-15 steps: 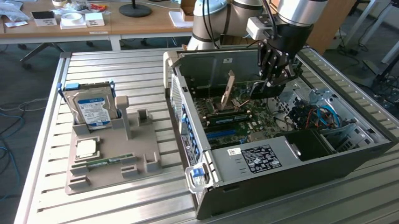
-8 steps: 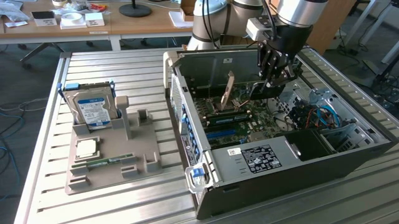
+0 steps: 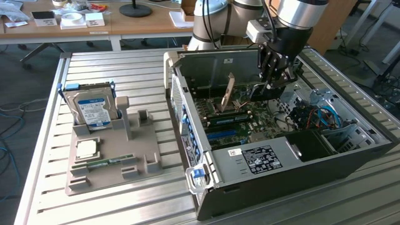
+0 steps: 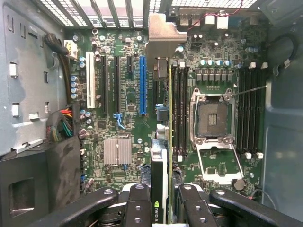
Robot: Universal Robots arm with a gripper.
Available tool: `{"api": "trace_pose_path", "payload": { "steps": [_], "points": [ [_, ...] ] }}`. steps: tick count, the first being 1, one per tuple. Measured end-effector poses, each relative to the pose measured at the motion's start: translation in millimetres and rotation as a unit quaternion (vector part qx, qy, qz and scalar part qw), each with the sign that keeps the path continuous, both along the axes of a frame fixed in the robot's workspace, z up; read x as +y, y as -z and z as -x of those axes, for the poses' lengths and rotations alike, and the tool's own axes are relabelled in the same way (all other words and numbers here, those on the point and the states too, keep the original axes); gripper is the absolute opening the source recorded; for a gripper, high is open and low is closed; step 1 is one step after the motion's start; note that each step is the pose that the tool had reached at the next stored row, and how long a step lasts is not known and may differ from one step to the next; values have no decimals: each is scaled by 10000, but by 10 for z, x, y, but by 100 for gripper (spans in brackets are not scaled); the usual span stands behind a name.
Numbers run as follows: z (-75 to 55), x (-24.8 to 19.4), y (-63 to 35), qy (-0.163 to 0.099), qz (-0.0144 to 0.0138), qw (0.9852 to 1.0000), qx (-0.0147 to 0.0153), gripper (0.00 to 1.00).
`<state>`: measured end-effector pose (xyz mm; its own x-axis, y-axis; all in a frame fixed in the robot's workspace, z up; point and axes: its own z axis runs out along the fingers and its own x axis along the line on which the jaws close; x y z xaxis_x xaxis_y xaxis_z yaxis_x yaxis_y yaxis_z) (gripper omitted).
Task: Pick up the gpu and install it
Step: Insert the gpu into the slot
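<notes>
Inside the open computer case (image 3: 281,173), on the slatted table (image 3: 125,70): end effector (image 3: 276,83) clamped on the gpu (image 3: 229,91), fingers (image 4: 137,203) pressed to both faces of the card. Seen from the wrist: gpu (image 4: 158,165) edge-on, dark face with a small logo, metal bracket (image 4: 163,28) at the far end toward the case's rear slots. Held upright over the motherboard (image 4: 118,123), just beside the long blue slot (image 4: 142,85), between it and the black memory slots (image 4: 180,104). Seated or not: cannot tell. Processor socket (image 4: 210,111) just beyond those memory slots. Well apart, toward the exterior view's left, on a grey holder (image 3: 147,164): hard drive (image 3: 92,105) standing upright, square processor chip (image 3: 86,148) lying flat, memory stick (image 3: 106,163) lying just beside it.
</notes>
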<state>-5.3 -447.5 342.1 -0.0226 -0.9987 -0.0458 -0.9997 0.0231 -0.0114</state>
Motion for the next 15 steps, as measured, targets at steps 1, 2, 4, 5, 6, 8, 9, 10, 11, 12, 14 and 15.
{"api": "trace_pose_path", "payload": {
  "steps": [1,2,4,5,6,8,9,10,11,12,14,15],
  "points": [
    [0,-9,1,-1,0,10000,0,27],
    [0,-14,3,0,0,10000,0,27],
    [4,-14,20,0,0,10000,0,27],
    [8,-15,30,0,0,10000,0,27],
    [9,-15,36,0,0,10000,0,27],
    [9,-15,37,-1,1,10000,0,27],
    [10,-15,38,0,0,10000,0,27],
    [10,-15,38,-1,0,10000,0,27],
    [10,-15,38,0,0,10000,0,27],
    [10,-15,38,-1,0,10000,0,27],
    [10,-15,40,0,0,10000,0,27],
    [10,-14,42,-1,-1,10000,-1,27]
  ]
}}
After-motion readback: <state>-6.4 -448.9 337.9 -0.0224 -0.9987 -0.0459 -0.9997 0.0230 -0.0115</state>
